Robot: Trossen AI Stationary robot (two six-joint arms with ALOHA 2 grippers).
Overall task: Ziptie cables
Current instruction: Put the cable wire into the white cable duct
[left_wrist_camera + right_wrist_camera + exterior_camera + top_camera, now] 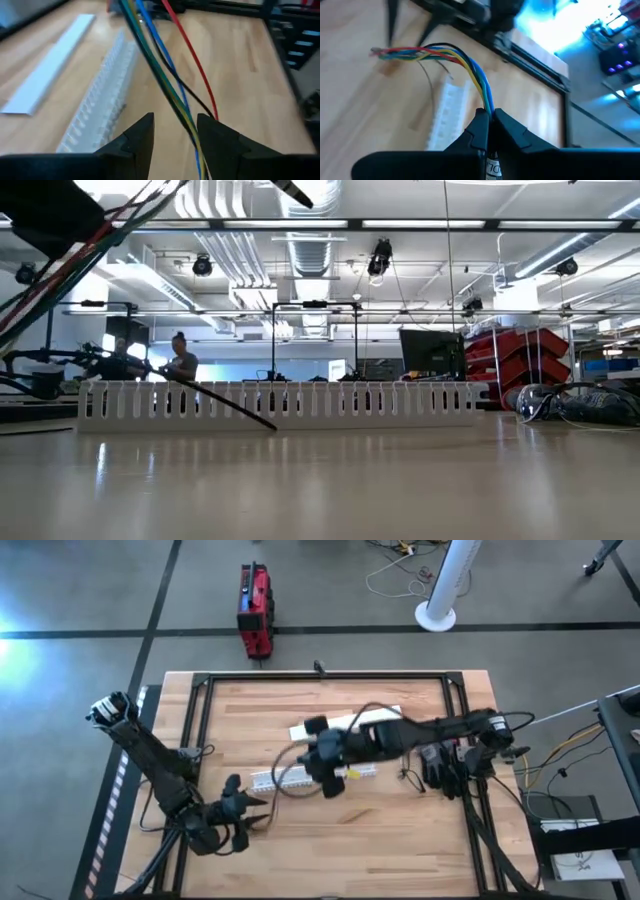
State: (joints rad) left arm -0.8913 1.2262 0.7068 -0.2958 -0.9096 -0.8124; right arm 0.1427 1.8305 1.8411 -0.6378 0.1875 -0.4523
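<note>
The white slotted plastic cable duct lies lengthwise across the mid wooden table, w/ its comb-like walls upright in the low view; whether any wire sits inside the channel can't be told, though a thin dark strand slants down in front of its wall there. The flat white duct cover strip lies just beyond the duct on the far side, apart from it. The task's thing, a bundle of coloured wires (red, blue, green, yellow, black), is held above the table over the duct area: the right gripper, reaching in from the right to about table centre, has its fingers pinched together on the bundle, which fans out past the fingertips to loose ends. The same wires run across the left wrist view. The left gripper sits at the near-left of the table w/ fingers spread apart, the wires passing just by the right-hand finger; contact can't be judged. A heap of black cables lies at the right side by the right arm's base. Off the table, a red box and a white post base stand on the floor at the far side. A person shows in the room behind.
</note>
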